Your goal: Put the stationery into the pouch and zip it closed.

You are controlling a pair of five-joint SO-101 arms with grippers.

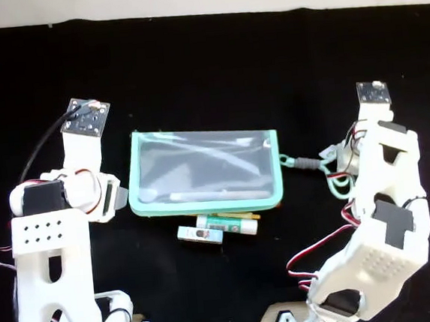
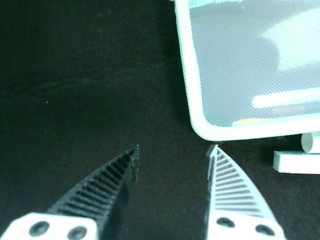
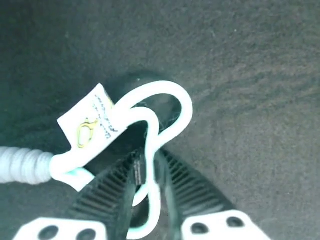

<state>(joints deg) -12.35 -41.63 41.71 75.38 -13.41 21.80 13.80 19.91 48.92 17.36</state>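
The clear pouch (image 1: 204, 206) with a mint rim lies flat mid-table, and a white pen (image 1: 210, 194) shows through it. Along its near edge lie a white eraser (image 1: 200, 234) and a green stick (image 1: 231, 221). My left gripper (image 2: 175, 152) stands open just off the pouch's (image 2: 186, 80) near-left corner, with nothing between its fingers; in that view the eraser (image 2: 297, 162) lies past the corner. The zipper's pull cord (image 1: 302, 162) stretches off the pouch's right edge. My right gripper (image 3: 150, 165) is shut on the cord's pale looped end (image 3: 172, 100), which carries a small paper tag (image 3: 92, 122).
A black cloth (image 1: 207, 71) covers the whole table. The two arm bases (image 1: 50, 258) (image 1: 374, 260) stand at the near left and near right. Open cloth lies behind the pouch and between the bases.
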